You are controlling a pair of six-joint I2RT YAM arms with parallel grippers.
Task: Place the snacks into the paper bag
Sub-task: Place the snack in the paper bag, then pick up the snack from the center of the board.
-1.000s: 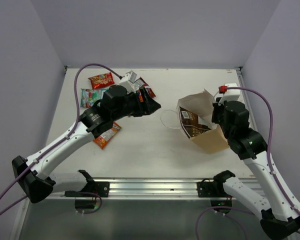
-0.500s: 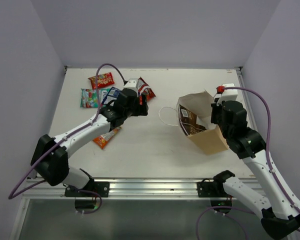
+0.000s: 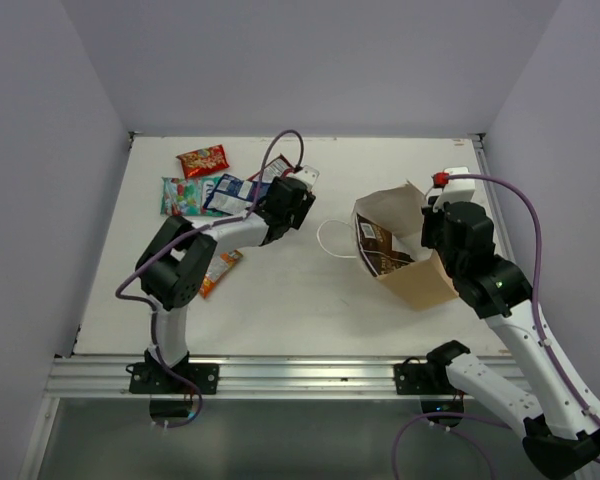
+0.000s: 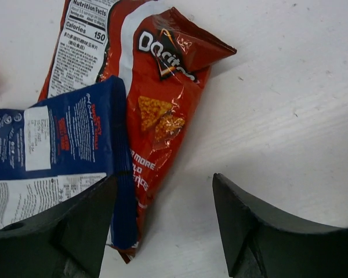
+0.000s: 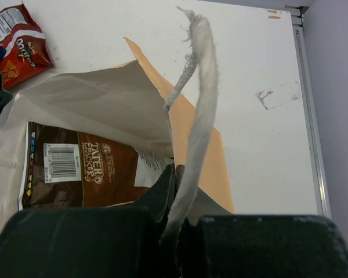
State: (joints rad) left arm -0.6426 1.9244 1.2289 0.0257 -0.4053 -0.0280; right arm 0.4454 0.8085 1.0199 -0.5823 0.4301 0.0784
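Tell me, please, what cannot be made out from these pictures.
- Left wrist view: the blue packet covers the lower left of the Doritos packet, and the frame edge cuts off the blue packet itself.
- Right wrist view: the right gripper hides the bottom of the brown packet; anything deeper in the paper bag is unseen.
- Top view: print on the orange packet is too small to read.

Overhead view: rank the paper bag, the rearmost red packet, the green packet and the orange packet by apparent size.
1. paper bag
2. green packet
3. red packet
4. orange packet, partly behind the left arm, so unsure
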